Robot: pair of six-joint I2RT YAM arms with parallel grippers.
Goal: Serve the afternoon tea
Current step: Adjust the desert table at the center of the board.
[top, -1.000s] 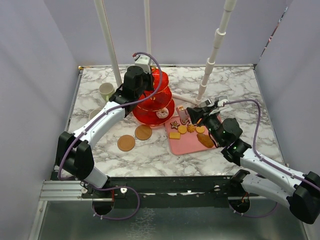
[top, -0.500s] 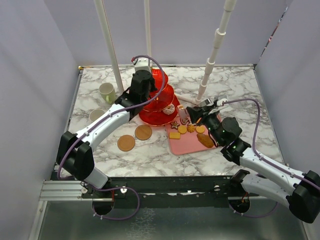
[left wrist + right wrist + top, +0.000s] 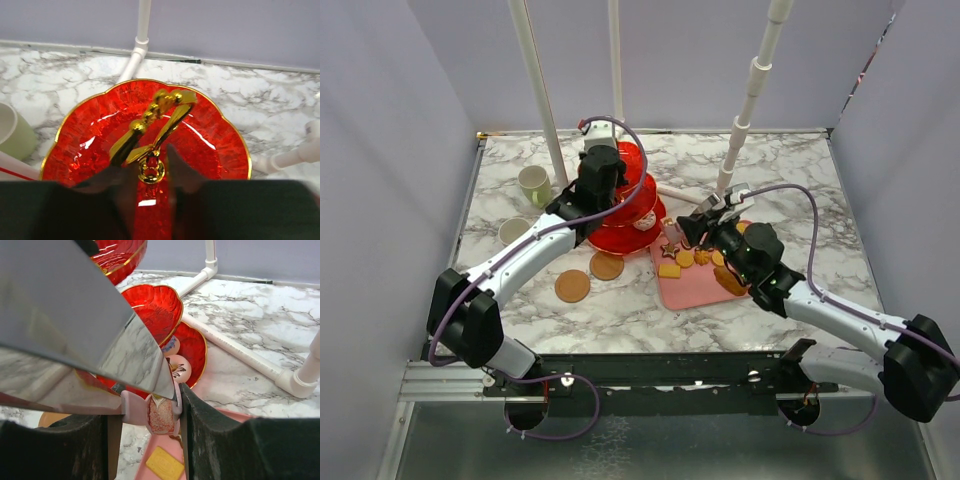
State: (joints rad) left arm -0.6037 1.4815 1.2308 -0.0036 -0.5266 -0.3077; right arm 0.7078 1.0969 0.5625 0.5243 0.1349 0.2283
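The translucent red three-tier stand (image 3: 625, 205) stands at the back centre of the marble table. My left gripper (image 3: 602, 168) is over its top tier (image 3: 210, 145), shut on the base of the gold finial (image 3: 150, 170). My right gripper (image 3: 682, 230) is shut on a pink pastry (image 3: 161, 417) just to the right of the bottom tier (image 3: 195, 347), which holds two round cookies (image 3: 178, 369). More cookies (image 3: 685, 258) lie on a pink tray (image 3: 695, 290). A pale green mug (image 3: 533, 184), a second mug (image 3: 513, 231) and two brown coasters (image 3: 607, 265) sit to the left.
White pipe posts (image 3: 738, 130) rise behind the stand, and one pipe (image 3: 235, 350) lies on the table behind the tray. A shiny grey plate (image 3: 75, 315) hides the upper left of the right wrist view. Grey walls enclose the table.
The left gripper and the stand shifted right, then back left a little. The right gripper carried the pink pastry left, up to the stand's bottom tier.
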